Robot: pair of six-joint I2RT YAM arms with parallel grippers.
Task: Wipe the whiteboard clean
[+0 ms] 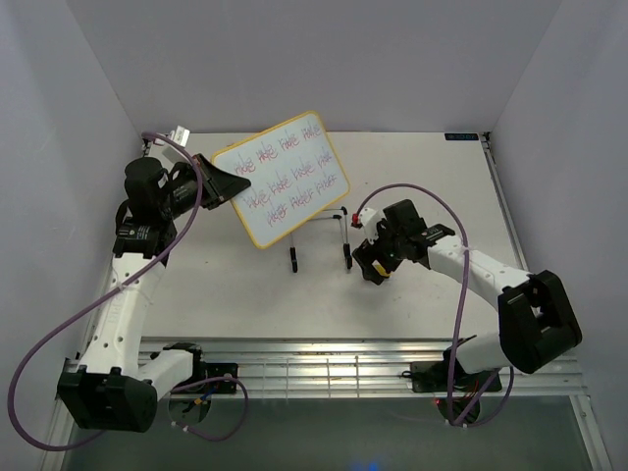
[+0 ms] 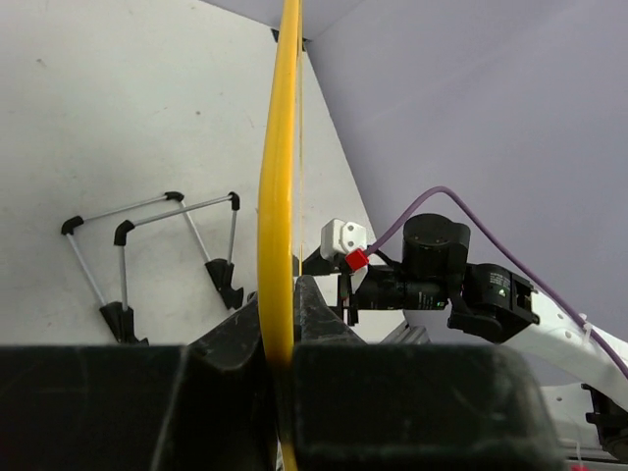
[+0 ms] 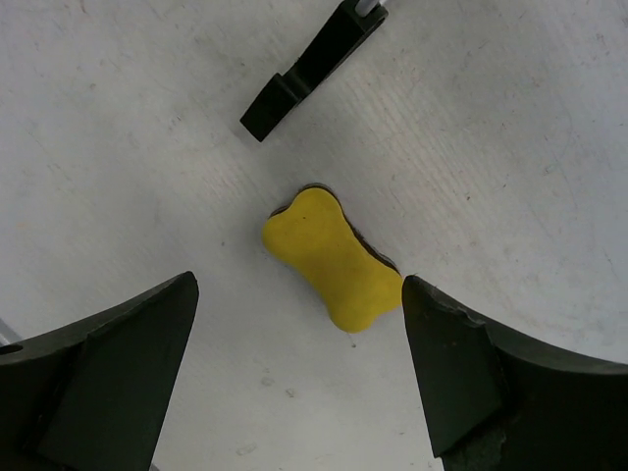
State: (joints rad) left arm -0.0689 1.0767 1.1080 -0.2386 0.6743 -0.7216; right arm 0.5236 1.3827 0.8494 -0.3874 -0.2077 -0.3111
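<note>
The whiteboard [image 1: 283,179], yellow-framed and covered in pink-red handwriting, hangs tilted above the table at the back left. My left gripper [image 1: 235,186] is shut on its left edge. In the left wrist view the whiteboard [image 2: 278,196] shows edge-on as a yellow strip pinched in the left gripper [image 2: 280,294]. A yellow bone-shaped sponge eraser [image 3: 334,260] lies flat on the table. My right gripper [image 3: 299,289] hovers over it, open, its fingers either side of the eraser and apart from it. In the top view the right gripper [image 1: 378,265] partly hides the eraser.
A thin silver-grey wire stand [image 1: 319,235] rests on the table between the arms, below the board; one foot of the stand [image 3: 304,74] lies just beyond the eraser. The wire stand [image 2: 147,255] also shows left of the board in the left wrist view. White walls enclose the table.
</note>
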